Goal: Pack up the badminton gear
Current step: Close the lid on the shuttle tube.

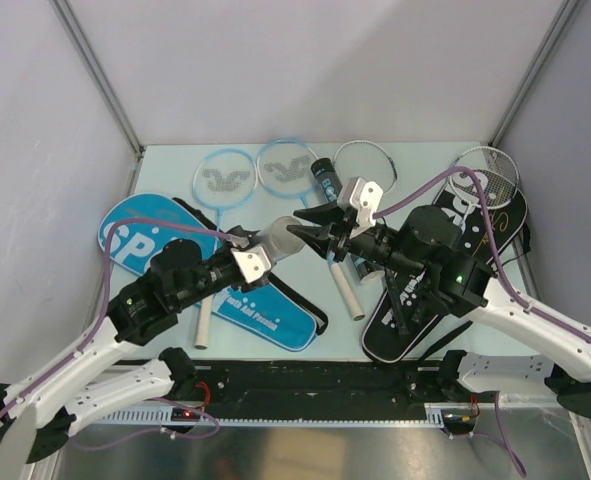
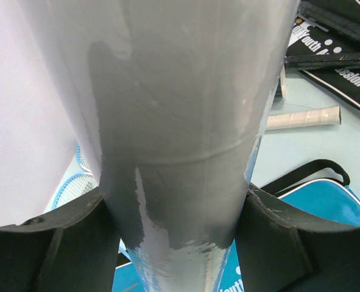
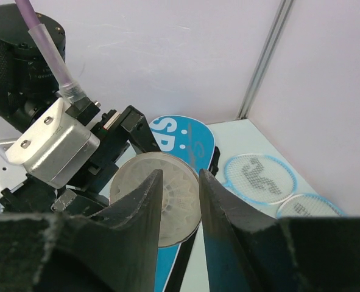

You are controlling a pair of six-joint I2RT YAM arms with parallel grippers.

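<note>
My left gripper (image 1: 260,250) is shut on a white tube (image 1: 277,240) held above the table, its mouth facing right. In the left wrist view the tube (image 2: 180,121) fills the frame between the black fingers (image 2: 76,243). My right gripper (image 1: 305,232) stands open right at the tube's mouth. The right wrist view shows that gripper (image 3: 180,173) with a gap between its jaws. Through the gap a round, translucent lid shows on the tube's mouth (image 3: 131,167). Nothing is between the right jaws.
Two light-blue rackets (image 1: 222,178) and two silver rackets (image 1: 367,160) lie at the back, with a black tube (image 1: 325,180) between them. A blue cover (image 1: 135,235) lies on the left, a black cover (image 1: 445,270) on the right. A white handle (image 1: 347,292) lies in the middle.
</note>
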